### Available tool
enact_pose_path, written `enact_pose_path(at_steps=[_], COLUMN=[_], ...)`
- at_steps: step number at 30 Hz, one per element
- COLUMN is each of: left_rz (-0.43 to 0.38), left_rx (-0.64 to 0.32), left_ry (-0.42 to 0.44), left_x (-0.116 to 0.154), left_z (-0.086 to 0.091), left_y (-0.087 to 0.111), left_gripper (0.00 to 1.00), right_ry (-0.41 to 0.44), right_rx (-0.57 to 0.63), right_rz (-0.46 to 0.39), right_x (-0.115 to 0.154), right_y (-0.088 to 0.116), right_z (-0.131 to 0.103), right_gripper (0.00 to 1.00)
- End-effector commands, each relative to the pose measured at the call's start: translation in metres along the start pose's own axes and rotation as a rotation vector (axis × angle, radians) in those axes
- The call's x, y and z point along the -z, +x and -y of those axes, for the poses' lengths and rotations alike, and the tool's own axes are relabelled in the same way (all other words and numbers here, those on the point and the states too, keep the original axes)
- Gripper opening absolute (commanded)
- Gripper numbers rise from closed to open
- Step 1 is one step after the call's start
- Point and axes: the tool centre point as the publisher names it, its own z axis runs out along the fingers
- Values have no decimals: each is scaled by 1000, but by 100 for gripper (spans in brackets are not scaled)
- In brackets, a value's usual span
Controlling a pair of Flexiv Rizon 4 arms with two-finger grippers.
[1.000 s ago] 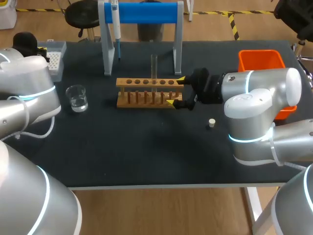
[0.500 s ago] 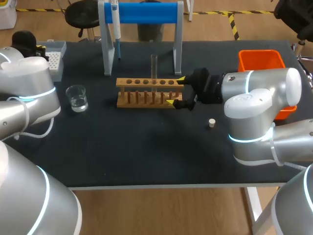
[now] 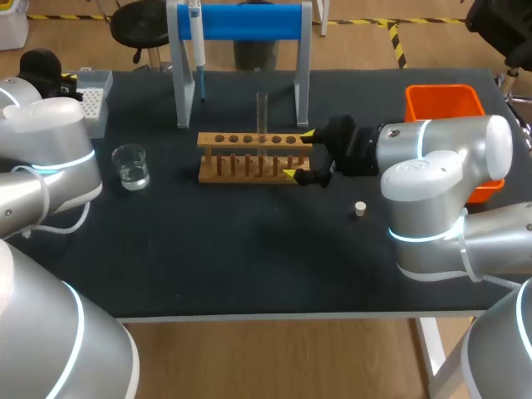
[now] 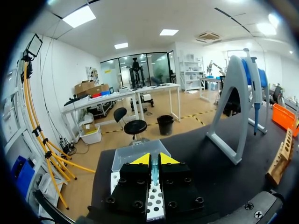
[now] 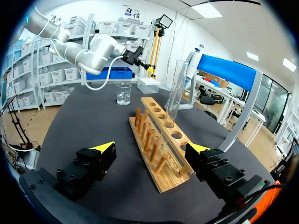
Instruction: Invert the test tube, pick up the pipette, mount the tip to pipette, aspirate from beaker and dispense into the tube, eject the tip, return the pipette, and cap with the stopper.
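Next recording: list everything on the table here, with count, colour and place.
table: one, black, under everything.
rack: one, wooden, mid-table.
test tube: one, clear, upright in the rack.
beaker: one, clear, liquid inside, left of the rack.
stand: one, blue bar on grey legs, behind the rack.
pipette: one, pale and blue, hanging on the stand's left end.
tip box: one, pale, back left corner.
stopper: one, cream, right of the rack, nearer the front.
bin: one, orange, right edge.
left gripper: one, black with yellow tips, shut, over the tip box.
right gripper: one, black with yellow tips, open, astride the rack's right end.
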Motion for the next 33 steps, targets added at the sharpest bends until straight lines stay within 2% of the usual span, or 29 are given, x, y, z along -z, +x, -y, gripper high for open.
enact_pose_path(at_steps=[1,6,11,18,20,24,26,29,33], left_rz=[5,4,-12,-102,-158,-327,-442,-673,-673], left_rx=[-1,-10,-52,-153,-190,-272,-317,-428,-428], left_ry=[5,21,59,66,58,70,58,56,56], left_x=[3,9,25,57,69,101,120,157,157], left_z=[1,8,28,57,65,82,89,97,97], left_y=[1,2,7,25,33,59,75,104,104], left_gripper=[0,0,0,0,0,0,0,0,0], right_ry=[1,1,1,1,1,1,1,1,1], right_rx=[0,0,0,0,0,0,0,0,0], right_rz=[-3,-3,-3,-3,-3,-3,-3,-3,-3], right_x=[0,0,0,0,0,0,0,0,0], right_y=[-1,-1,-1,-1,-1,-1,-1,-1,-1], right_z=[0,0,0,0,0,0,0,0,0], right_gripper=[100,100,100,100,100,100,100,100,100])
